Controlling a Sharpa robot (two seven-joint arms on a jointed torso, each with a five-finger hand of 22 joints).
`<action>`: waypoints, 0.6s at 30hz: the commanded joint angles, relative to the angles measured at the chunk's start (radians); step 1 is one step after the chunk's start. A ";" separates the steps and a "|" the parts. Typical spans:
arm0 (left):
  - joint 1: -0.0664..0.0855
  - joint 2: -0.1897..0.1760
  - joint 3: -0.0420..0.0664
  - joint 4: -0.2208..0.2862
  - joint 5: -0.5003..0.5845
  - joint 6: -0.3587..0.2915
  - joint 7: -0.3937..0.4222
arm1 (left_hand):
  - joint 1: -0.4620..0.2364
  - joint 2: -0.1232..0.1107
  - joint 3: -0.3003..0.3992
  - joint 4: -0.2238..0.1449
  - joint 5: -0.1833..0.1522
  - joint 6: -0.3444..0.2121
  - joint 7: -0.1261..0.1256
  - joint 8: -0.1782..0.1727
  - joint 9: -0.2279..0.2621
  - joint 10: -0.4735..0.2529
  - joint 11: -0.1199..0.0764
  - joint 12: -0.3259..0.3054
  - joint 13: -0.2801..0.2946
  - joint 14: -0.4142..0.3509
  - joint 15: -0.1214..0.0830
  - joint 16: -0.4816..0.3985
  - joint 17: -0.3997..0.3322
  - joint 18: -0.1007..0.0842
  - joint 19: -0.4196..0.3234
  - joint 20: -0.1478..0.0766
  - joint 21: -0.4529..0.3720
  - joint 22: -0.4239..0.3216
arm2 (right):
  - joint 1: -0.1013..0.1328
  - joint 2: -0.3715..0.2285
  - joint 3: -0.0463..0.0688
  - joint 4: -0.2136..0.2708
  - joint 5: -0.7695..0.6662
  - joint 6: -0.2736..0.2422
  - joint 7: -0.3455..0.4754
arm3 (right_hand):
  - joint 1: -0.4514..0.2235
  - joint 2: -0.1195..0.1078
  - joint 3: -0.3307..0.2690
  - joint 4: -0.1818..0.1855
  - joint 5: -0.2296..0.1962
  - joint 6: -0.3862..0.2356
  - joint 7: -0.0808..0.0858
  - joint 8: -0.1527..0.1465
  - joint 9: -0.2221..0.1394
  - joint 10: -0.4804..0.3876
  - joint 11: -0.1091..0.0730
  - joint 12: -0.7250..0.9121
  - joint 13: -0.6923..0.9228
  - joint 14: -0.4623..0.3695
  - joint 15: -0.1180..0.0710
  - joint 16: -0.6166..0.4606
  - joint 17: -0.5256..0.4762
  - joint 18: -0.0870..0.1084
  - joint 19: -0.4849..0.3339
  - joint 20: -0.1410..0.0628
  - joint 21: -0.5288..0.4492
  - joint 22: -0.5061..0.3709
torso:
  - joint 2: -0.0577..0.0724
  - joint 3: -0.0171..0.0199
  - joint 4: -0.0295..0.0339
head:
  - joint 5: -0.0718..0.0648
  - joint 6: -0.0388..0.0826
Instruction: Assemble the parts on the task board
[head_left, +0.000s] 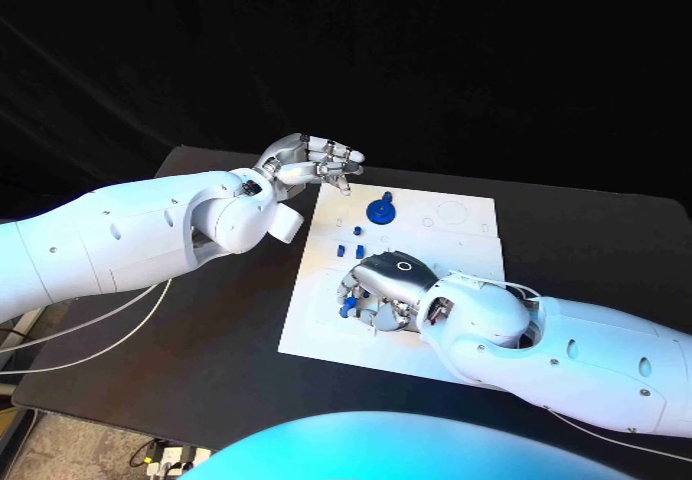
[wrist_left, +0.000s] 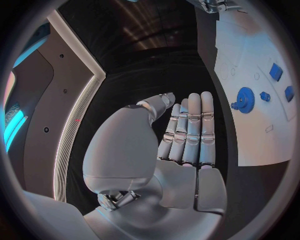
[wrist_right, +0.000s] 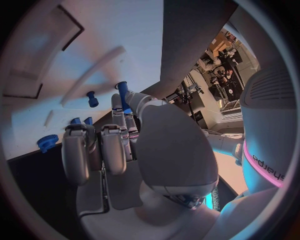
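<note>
The white task board (head_left: 459, 245) lies in the middle of the black table. A blue gear (head_left: 381, 210) stands on its far part, with small blue parts (head_left: 351, 250) just in front of it. My right hand (head_left: 382, 288) hovers over the board's near left part, fingers curled down. In the right wrist view that hand (wrist_right: 125, 145) pinches a blue peg (wrist_right: 122, 91) between thumb and a finger; a blue pin (wrist_right: 92, 98) and a blue knob (wrist_right: 47, 142) are close by. My left hand (head_left: 307, 160) hovers beyond the board's far left corner, fingers straight (wrist_left: 187, 130), holding nothing, with the gear (wrist_left: 244, 99) off to its side.
The board has drawn outlines, a round one (head_left: 453, 212) at the far right and rectangular ones (wrist_right: 70, 26). White cables (head_left: 87, 335) hang off the table's left side. Bare black table (head_left: 188, 340) lies left of the board.
</note>
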 joint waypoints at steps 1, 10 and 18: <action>0.001 0.001 0.001 0.002 0.006 0.014 0.004 | 0.001 0.011 -0.002 -0.006 0.003 0.000 0.003 -0.005 -0.001 -0.004 0.004 -0.002 0.000 -0.005 0.002 -0.005 -0.001 0.004 -0.005 0.000 0.006 0.001 | -0.003 0.004 -0.001 -0.001 -0.028 0.025 -0.003 | -0.006 0.003 0.005 0.002 0.003 0.003 0.001 0.006 0.001 0.007 -0.014 0.003 0.001 0.053 -0.005 0.001 0.020 -0.016 0.074 -0.007 -0.003 0.228 | 0.001 -0.0003 0.0004 | 0.001 0.000; 0.001 -0.001 0.001 0.003 0.006 0.015 0.003 | 0.001 0.011 -0.002 -0.006 0.003 0.000 0.003 -0.005 -0.001 -0.004 0.004 -0.002 0.000 -0.005 0.002 -0.005 -0.001 0.004 -0.005 0.000 0.006 0.001 | -0.006 0.010 -0.001 -0.005 -0.059 0.030 -0.032 | -0.012 0.004 0.009 -0.001 0.003 0.003 0.002 0.007 0.003 0.007 -0.013 0.003 0.001 0.053 -0.004 0.001 0.021 -0.016 0.074 -0.007 -0.003 0.228 | 0.001 -0.0012 0.0006 | -0.001 -0.003; 0.001 -0.003 0.001 0.004 0.006 0.016 0.001 | -0.002 0.011 -0.003 -0.005 0.002 0.000 0.003 -0.005 -0.001 -0.004 0.004 -0.001 0.000 -0.005 0.003 -0.004 -0.001 0.004 -0.006 0.001 0.006 0.002 | -0.008 0.014 -0.001 -0.005 -0.092 0.040 -0.058 | -0.016 0.003 0.011 -0.002 0.003 0.001 0.002 0.007 0.003 0.006 -0.013 0.003 0.001 0.053 -0.004 0.000 0.019 -0.016 0.074 -0.007 -0.003 0.228 | 0.001 -0.0004 0.0007 | -0.001 -0.003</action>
